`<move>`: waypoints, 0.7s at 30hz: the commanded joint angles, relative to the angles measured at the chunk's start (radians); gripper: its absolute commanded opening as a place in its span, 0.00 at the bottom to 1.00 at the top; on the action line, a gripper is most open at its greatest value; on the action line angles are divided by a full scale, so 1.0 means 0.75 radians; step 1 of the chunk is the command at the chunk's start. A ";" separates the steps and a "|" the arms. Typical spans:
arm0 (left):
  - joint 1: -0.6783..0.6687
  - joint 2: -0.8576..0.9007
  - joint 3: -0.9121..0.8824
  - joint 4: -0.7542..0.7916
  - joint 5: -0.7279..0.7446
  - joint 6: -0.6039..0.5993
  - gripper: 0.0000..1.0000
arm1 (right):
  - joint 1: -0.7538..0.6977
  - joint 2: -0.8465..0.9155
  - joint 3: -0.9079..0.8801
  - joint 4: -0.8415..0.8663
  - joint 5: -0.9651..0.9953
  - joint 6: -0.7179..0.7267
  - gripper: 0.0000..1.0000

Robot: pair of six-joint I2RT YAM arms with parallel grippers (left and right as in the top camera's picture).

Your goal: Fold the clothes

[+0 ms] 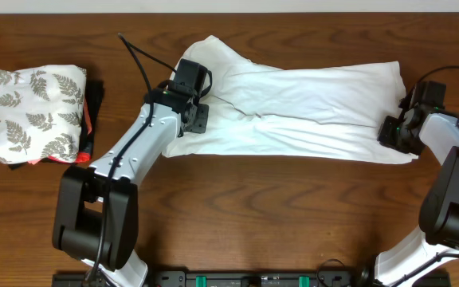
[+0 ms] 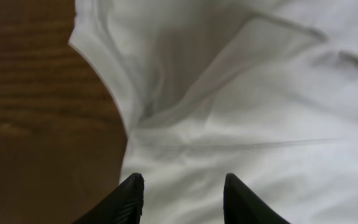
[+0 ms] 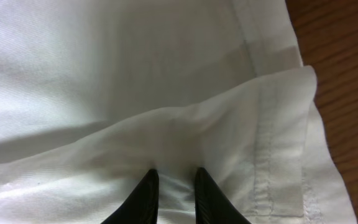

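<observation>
Wooden tabletop [image 1: 237, 207] carries the thin, limp T-shirt [image 1: 309, 104] spread crosswise, likely best taken by hem and shoulder edges; left pincer [image 2: 182, 186] stands apart over it, right pincer [image 3: 176, 180] is part open on a hem-side fold.
</observation>
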 commanded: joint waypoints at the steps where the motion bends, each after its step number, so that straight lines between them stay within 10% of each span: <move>1: 0.006 0.016 -0.078 0.076 0.023 -0.031 0.41 | -0.019 0.109 -0.099 -0.073 0.086 0.031 0.19; 14: 0.003 0.204 -0.193 0.157 0.153 -0.032 0.41 | -0.020 0.109 -0.099 -0.086 0.051 0.031 0.18; 21: 0.003 0.242 -0.193 -0.204 0.187 -0.032 0.41 | -0.020 0.109 -0.099 -0.087 0.051 0.030 0.18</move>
